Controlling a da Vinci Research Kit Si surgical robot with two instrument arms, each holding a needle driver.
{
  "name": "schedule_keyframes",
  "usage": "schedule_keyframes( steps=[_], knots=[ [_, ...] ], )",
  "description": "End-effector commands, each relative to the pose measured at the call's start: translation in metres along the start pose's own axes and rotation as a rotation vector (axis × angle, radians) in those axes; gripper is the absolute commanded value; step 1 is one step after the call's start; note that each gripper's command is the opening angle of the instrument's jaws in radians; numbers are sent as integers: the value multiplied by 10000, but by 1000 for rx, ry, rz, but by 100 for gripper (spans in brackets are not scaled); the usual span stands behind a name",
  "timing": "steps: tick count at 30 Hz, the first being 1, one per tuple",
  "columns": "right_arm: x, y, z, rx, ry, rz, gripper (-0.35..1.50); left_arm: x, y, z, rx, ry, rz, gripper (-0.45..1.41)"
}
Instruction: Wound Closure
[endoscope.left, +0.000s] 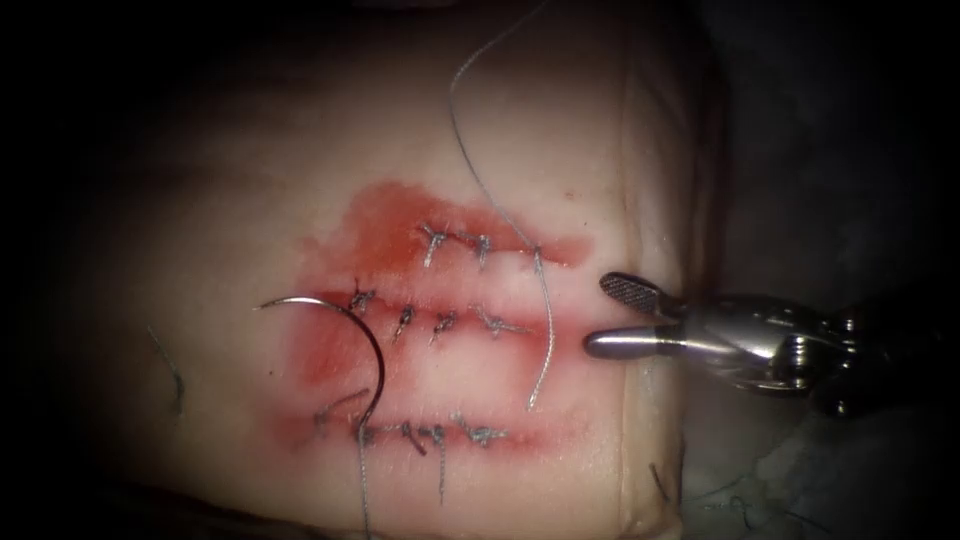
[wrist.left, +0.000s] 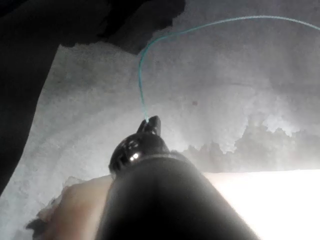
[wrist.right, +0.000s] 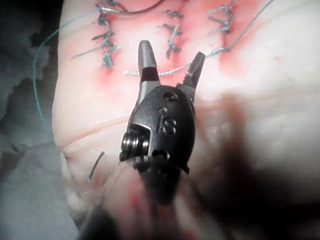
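While the right hand hovers spread and empty beside the tissue's right edge, the left hand pinches the thread. Lying free, the needle crosses the stitched cuts' left ends; whether its lower end enters tissue is unclear.

The tissue bears the curved needle, loose thread and red fluid.

A practice bench in a lab for robot surgery.
A slab of pork, the tissue, lies under a bright light with dark all around. It has three stitched cuts with red fluid, a curved needle, and a shiny metal robot tool beside it.
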Motion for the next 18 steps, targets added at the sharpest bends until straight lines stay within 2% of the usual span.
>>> schedule_keyframes(
  steps=[1, 3, 4, 7, 11, 16, 18],
  knots=[
    [-11, -3, 5, 12, -32, 35, 128, -11, -5, 2, 9, -23, -13, -45],
    [-23, -7, 11, 54, -87, 120, 115, -22, -26, -10, 9, -71, -65, -45],
    [-27, -10, 26, 91, -142, 158, 96, -36, -42, -14, 6, -110, -92, -45],
    [-24, -10, 49, 105, -213, 192, 67, -63, -63, -10, -6, -153, -145, -45],
    [-22, -2, 84, 115, -265, 228, 56, -94, -90, 5, -12, -202, -185, -45],
    [-22, -8, 132, 76, -327, 297, 49, -90, -111, 15, 1, -204, -195, -45],
    [-22, -20, 160, 93, -340, 304, 37, -86, -115, 16, 6, -203, -222, -45]
  ],
)
